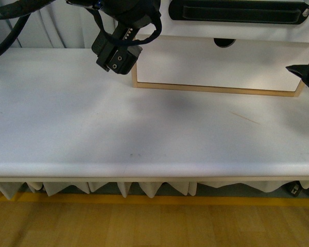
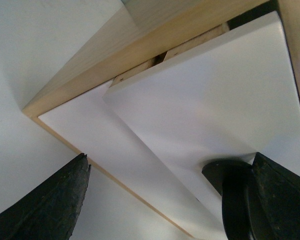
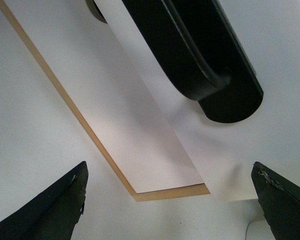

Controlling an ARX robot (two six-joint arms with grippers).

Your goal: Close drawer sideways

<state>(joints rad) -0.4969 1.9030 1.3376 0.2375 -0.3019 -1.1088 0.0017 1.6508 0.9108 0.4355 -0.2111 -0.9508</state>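
Note:
The drawer, white-fronted with a long black bar handle, stands pulled out of the light-wood cabinet, overhanging a plain white front. A dark semicircular notch shows where the two fronts meet. My left gripper is open by the cabinet's left end. In the left wrist view my left gripper faces the drawer front, with the handle's end beside one finger. My right gripper is open at the cabinet's right end. In the right wrist view my right gripper faces the handle and holds nothing.
The cabinet stands at the back right of a white table. Black cables hang at the upper left. The table's front edge has a white skirt, with wooden floor beneath.

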